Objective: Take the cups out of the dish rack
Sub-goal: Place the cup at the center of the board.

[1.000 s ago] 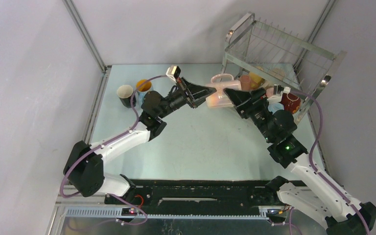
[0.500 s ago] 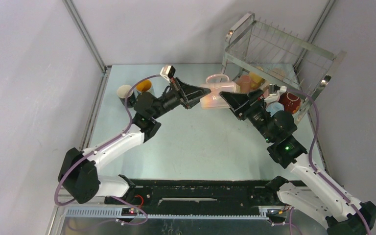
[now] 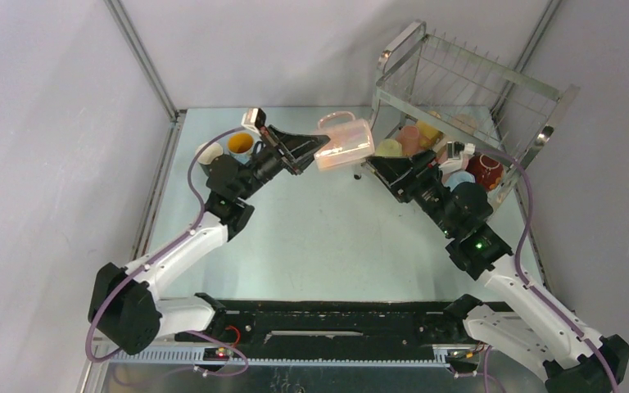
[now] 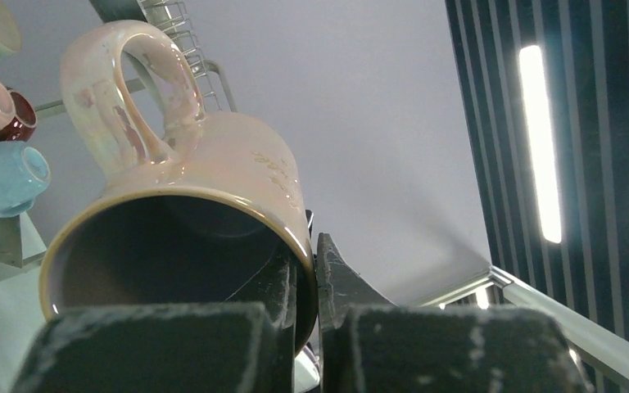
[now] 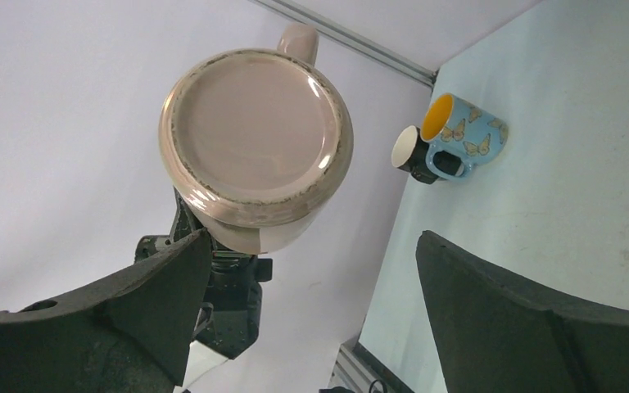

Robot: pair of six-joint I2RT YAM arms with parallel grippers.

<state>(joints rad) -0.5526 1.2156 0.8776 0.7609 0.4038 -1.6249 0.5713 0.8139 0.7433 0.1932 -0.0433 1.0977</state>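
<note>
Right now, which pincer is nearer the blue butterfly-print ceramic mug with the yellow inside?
Left. The left pincer, gripping a pale pink glazed mug, hovers near that butterfly mug; the open right pincer sits farther off, near the chrome wire dish rack.

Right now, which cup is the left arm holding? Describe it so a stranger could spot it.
Start at the chrome wire dish rack at the far right. Just left of it, the left gripper pinches the rim of a glossy pale pink mug. Unlike the racked mugs and the two standing mugs far left, it hangs sideways in mid-air.
</note>
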